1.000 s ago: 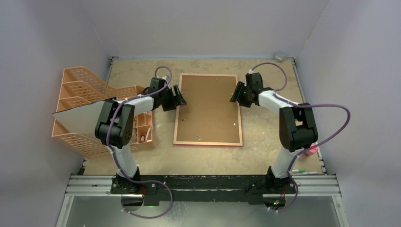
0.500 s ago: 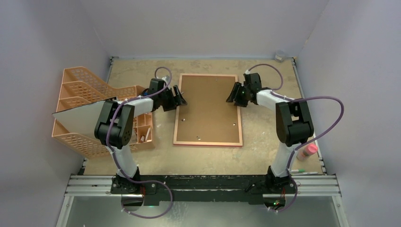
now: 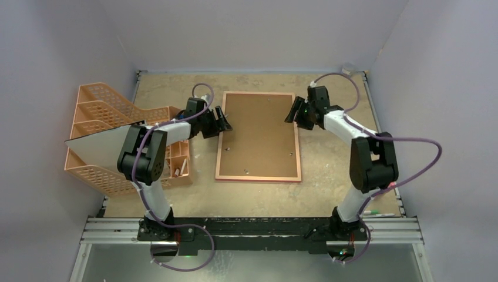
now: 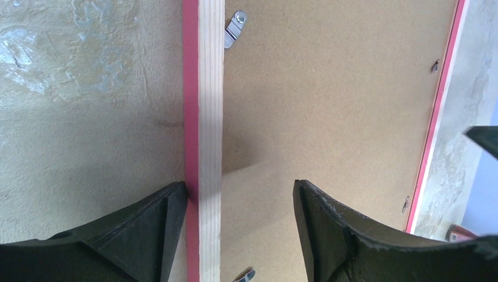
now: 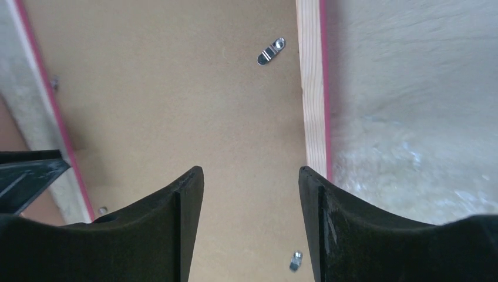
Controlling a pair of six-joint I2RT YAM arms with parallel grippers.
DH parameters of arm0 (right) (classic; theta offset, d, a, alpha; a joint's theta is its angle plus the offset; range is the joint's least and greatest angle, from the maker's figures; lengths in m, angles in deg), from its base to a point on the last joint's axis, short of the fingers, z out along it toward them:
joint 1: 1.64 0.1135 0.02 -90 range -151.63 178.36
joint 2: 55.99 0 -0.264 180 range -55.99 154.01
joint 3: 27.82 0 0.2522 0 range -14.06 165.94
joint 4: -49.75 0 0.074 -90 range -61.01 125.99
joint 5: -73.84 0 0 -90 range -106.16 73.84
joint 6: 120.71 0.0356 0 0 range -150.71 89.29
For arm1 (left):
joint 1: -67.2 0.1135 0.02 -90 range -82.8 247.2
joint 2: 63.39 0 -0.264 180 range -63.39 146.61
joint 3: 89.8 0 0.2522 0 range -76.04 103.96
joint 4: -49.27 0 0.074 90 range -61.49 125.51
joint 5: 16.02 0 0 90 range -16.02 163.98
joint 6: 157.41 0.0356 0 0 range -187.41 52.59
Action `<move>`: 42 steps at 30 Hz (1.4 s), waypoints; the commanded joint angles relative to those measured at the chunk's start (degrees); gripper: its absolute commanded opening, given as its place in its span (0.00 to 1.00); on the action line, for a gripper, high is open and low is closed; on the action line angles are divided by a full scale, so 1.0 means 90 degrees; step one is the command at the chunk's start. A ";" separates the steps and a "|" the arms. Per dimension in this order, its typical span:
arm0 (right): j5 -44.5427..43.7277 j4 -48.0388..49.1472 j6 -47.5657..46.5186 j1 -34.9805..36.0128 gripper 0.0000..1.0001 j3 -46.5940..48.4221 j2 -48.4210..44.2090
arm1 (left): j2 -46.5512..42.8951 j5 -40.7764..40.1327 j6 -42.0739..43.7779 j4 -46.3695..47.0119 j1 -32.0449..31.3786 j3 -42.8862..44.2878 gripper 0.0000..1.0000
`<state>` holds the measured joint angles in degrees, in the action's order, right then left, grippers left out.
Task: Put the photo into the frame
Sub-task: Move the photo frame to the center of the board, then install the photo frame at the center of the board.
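The frame [image 3: 258, 178] lies back-up in the middle of the table, with a pink-red edge and a pale wood rail. The brown backing board [image 3: 259, 132] fills it. My left gripper [image 3: 223, 122] is open and straddles the frame's left rail [image 4: 210, 106], the outer finger against the pink edge; it also shows in the left wrist view [image 4: 239, 185]. My right gripper [image 3: 292, 114] is open over the board just inside the right rail [image 5: 310, 88], as the right wrist view [image 5: 251, 171] shows. No blue print shows. A pale sheet [image 3: 103, 144] rests on the organiser; I cannot tell what it is.
An orange mesh organiser [image 3: 100, 106] stands at the left of the table. Small metal clips [image 4: 235, 28] [image 5: 271, 51] sit along the board's edges. A small grey object [image 3: 349, 69] is in the back right corner. Walls enclose the table on three sides.
My right gripper has risen slightly at the frame's right edge, and its elbow has swung outward. The left arm and the frame have not moved.
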<state>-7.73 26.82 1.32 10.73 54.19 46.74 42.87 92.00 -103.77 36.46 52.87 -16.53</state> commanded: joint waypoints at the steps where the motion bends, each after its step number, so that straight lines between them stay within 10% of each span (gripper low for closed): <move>1: -0.1144 -0.0763 -0.0007 0.0013 0.66 0.0132 -0.1046 | 0.0074 -0.0604 0.0140 -0.0787 -0.0029 -0.0274 0.69; 13: -0.1346 -0.1684 -0.0244 0.1024 0.80 -0.1048 -0.1294 | 0.0158 -0.0838 0.0107 -0.1153 -0.0039 -0.0216 0.51; 42: -0.1680 -0.1610 -0.1059 0.1097 0.66 -0.1399 -0.0928 | -0.0036 -0.0821 0.0098 -0.1404 -0.0039 -0.0137 0.52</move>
<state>-21.26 12.79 -6.57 20.47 42.08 38.18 40.86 86.03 -103.80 30.47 52.52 -17.10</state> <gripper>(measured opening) 0.685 0.515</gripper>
